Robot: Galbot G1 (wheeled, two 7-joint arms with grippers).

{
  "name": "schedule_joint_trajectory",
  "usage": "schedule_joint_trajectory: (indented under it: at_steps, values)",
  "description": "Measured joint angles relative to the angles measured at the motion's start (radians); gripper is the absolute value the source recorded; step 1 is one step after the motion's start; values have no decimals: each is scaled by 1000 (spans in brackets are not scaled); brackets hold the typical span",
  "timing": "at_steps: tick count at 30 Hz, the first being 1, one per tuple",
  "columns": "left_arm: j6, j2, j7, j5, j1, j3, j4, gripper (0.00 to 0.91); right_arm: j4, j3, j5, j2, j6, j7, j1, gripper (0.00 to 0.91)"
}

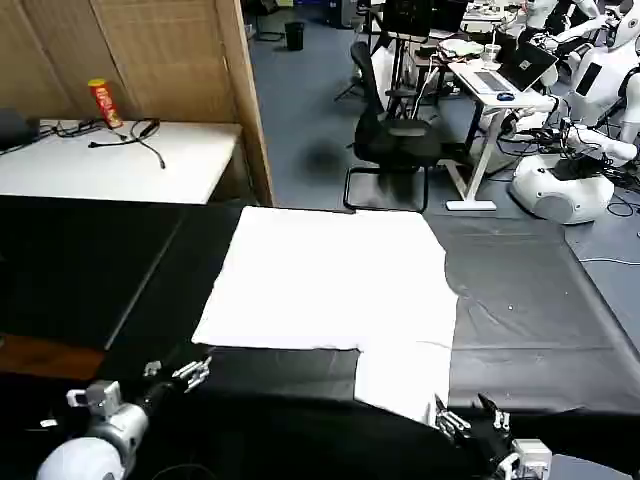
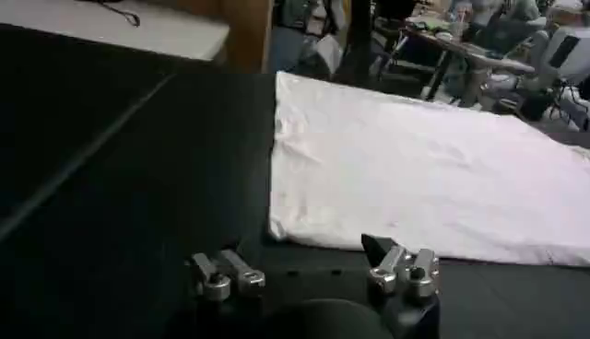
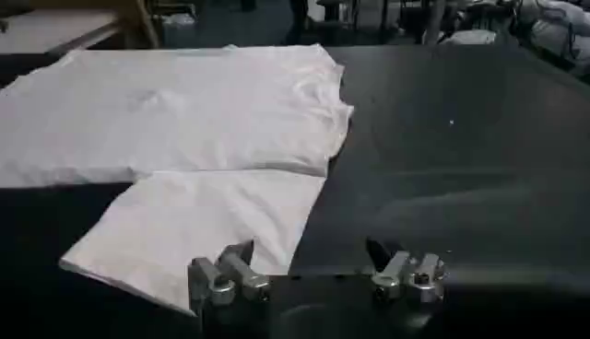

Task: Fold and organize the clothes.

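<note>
The white T-shirt (image 1: 330,280) lies flat on the black tablecloth (image 1: 530,310), about the middle of the table, plain side up. Its main body forms a broad rectangle; a narrower flap extends from the near right corner toward the near table edge. No print is visible on the upper face. Light creases run along the right edge.

The right gripper (image 1: 470,418) sits low at the near edge, just beside the tip of that near flap, fingers spread and holding nothing; whether a finger touches the cloth cannot be told. The left gripper (image 1: 175,372) rests near the near left corner of the shirt, apart from it, released and empty, as its wrist view confirms (image 2: 313,274).

The tablecloth shows ridges and wrinkles to the right of the shirt. Beyond the far left stands a white table (image 1: 120,165) bearing a red can (image 1: 103,102) and a black cable (image 1: 135,135), backed by a wooden partition (image 1: 160,60). A black office chair (image 1: 395,130) stands on the floor beyond the far edge. Farther right, a white desk (image 1: 500,85) carries a laptop, detail unclear.
</note>
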Motion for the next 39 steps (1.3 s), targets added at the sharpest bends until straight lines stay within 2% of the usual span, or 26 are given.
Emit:
schedule_joint_trajectory:
  at_steps: [10,11,12,13,14,15,17,18,19,21,22,23,24,25,30,39]
  values:
    - [-2,0,5,20,-70,29,55,878,-39,-38,-38,13,-38,20,71,878]
    - [-2,0,5,20,-75,33,64,829,-41,-40,-41,15,-39,20,73,858]
    - [-3,0,5,21,-80,37,71,614,-43,-42,-45,18,-39,20,75,761]
    - [-4,0,5,24,-84,40,77,527,-44,-44,-47,20,-39,20,75,751]
    - [-6,0,5,28,-88,44,84,312,-46,-45,-48,22,-39,20,74,722]
    - [-8,0,5,31,-91,48,91,215,-48,-45,-48,23,-39,20,74,702]
    - [-15,-1,5,36,-96,53,103,137,-51,-45,-50,24,-39,20,71,634]
    - [-19,-1,5,40,-99,55,109,137,-53,-45,-50,24,-39,19,70,536]
    - [-21,-1,5,41,-101,57,115,117,-53,-45,-50,25,-39,19,68,497]
    - [-25,-1,8,41,-107,60,129,59,-52,-45,-52,26,-39,18,64,351]
    - [-26,-1,9,42,-109,61,133,0,-51,-46,-54,27,-39,18,62,254]
    - [-27,-1,10,42,-109,62,136,0,-47,-47,-56,28,-38,18,58,156]
    - [-28,-1,12,41,-107,62,137,0,-44,-48,-56,28,-38,19,55,98]
    - [-30,-2,14,41,-104,63,136,0,-41,-48,-56,28,-37,19,53,78]
    - [-27,-9,18,42,-75,59,104,0,-15,-46,-56,30,-35,37,33,29]
    - [-22,-35,-8,92,6,31,-10,0,52,-26,-51,30,-31,41,-45,0]
